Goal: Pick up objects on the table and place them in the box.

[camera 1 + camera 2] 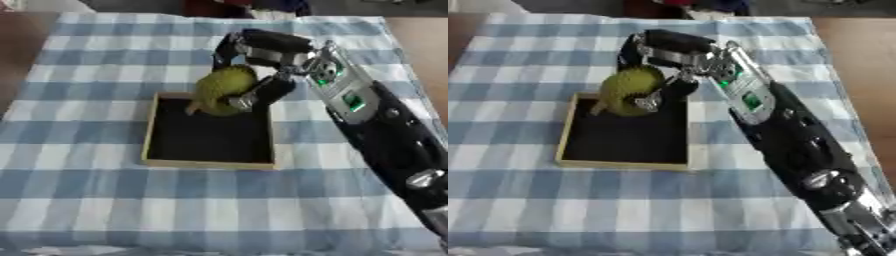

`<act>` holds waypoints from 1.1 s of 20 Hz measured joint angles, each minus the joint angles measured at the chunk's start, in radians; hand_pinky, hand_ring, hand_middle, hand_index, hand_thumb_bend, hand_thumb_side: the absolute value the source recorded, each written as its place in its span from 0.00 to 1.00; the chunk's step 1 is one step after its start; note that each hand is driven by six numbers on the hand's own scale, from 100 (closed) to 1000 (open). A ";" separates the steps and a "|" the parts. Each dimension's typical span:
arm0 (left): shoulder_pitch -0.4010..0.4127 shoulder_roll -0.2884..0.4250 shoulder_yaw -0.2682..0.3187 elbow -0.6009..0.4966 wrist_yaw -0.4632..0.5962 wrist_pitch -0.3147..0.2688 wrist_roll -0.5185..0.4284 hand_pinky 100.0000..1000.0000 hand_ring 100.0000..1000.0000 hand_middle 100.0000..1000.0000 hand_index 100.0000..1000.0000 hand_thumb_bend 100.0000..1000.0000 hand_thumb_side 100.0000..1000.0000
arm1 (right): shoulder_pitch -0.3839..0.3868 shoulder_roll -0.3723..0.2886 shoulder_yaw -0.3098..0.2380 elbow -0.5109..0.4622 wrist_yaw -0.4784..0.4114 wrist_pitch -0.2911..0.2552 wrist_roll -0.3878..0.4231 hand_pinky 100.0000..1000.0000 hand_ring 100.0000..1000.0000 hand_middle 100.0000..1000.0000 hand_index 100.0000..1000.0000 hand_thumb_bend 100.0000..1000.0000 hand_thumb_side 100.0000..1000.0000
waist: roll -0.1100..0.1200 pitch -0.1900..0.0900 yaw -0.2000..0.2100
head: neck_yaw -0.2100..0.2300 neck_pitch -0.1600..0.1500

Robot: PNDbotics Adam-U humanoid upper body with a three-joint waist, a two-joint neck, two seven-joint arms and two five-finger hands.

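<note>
A yellow-green bumpy fruit [220, 89] with a short stem hangs over the far edge of a shallow wooden box [210, 162] with a black inside. My right hand [262, 55] is shut on the fruit, fingers curled over its top and thumb against its right side. The arm comes in from the lower right. The box's black floor shows nothing else lying in it. My left hand shows in neither view.
A blue and white checked cloth [105, 200] covers the table. Bare brown tabletop [429, 45] shows at the right and the far left. Dark shapes lie beyond the cloth's far edge.
</note>
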State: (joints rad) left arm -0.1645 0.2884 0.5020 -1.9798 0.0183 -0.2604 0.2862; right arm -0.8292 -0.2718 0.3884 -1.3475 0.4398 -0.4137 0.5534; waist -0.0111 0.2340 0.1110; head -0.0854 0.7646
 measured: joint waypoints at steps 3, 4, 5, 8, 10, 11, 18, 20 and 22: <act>-0.002 0.000 0.000 0.000 0.000 0.000 0.000 0.60 0.46 0.66 0.80 0.00 0.47 | 0.027 0.033 0.011 0.044 0.028 0.012 0.003 0.56 0.52 0.35 0.46 0.00 0.00 | 0.000 0.001 0.002 | -0.003 0.000; -0.002 0.000 0.000 0.000 0.001 0.000 -0.001 0.60 0.46 0.66 0.80 0.00 0.47 | 0.035 0.043 0.013 0.056 0.038 0.015 0.003 0.56 0.52 0.36 0.46 0.00 0.00 | 0.000 0.001 0.002 | -0.004 0.000; -0.002 -0.001 0.000 0.000 0.001 0.000 -0.001 0.60 0.46 0.66 0.80 0.00 0.47 | 0.041 0.051 0.014 0.067 0.047 0.018 0.001 0.56 0.53 0.37 0.48 0.00 0.00 | 0.000 0.001 0.003 | -0.004 0.000; -0.002 -0.002 0.000 0.000 0.003 -0.001 -0.001 0.60 0.46 0.66 0.80 0.00 0.47 | 0.052 0.066 0.017 0.090 0.079 0.025 -0.007 0.59 0.57 0.42 0.53 0.00 0.00 | 0.001 0.002 0.003 | -0.005 0.000; -0.002 -0.006 0.000 0.000 0.003 -0.001 -0.002 0.60 0.46 0.66 0.80 0.00 0.47 | 0.056 0.071 0.018 0.098 0.101 0.027 -0.009 0.63 0.63 0.48 0.59 0.00 0.00 | 0.001 0.003 0.003 | -0.005 0.000; -0.002 -0.008 0.000 0.000 0.004 -0.001 -0.002 0.60 0.46 0.66 0.80 0.00 0.47 | 0.056 0.073 0.018 0.100 0.111 0.028 -0.009 0.66 0.68 0.54 0.64 0.09 0.00 | 0.001 0.003 0.003 | -0.005 0.000; -0.002 -0.009 0.000 0.000 0.004 -0.001 -0.002 0.60 0.46 0.66 0.80 0.00 0.47 | 0.065 0.075 0.005 0.081 0.146 0.010 -0.021 0.77 0.83 0.78 0.84 0.47 0.18 | 0.002 0.003 -0.001 | -0.005 0.000; -0.002 -0.009 0.000 0.000 0.004 -0.001 -0.002 0.60 0.46 0.66 0.80 0.00 0.47 | 0.065 0.069 -0.011 0.046 0.144 -0.008 -0.039 0.77 0.83 0.78 0.84 0.48 0.19 | 0.002 0.003 -0.002 | -0.005 0.000; -0.002 -0.009 0.000 0.000 0.004 -0.001 -0.002 0.60 0.46 0.66 0.80 0.00 0.47 | 0.064 0.056 -0.035 0.001 0.135 -0.021 -0.062 0.77 0.83 0.78 0.84 0.48 0.19 | 0.002 0.003 -0.005 | -0.004 0.000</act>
State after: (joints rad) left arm -0.1666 0.2799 0.5021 -1.9798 0.0222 -0.2614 0.2839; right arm -0.7648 -0.2159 0.3535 -1.3468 0.5744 -0.4351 0.4918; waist -0.0090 0.2371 0.1056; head -0.0889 0.7641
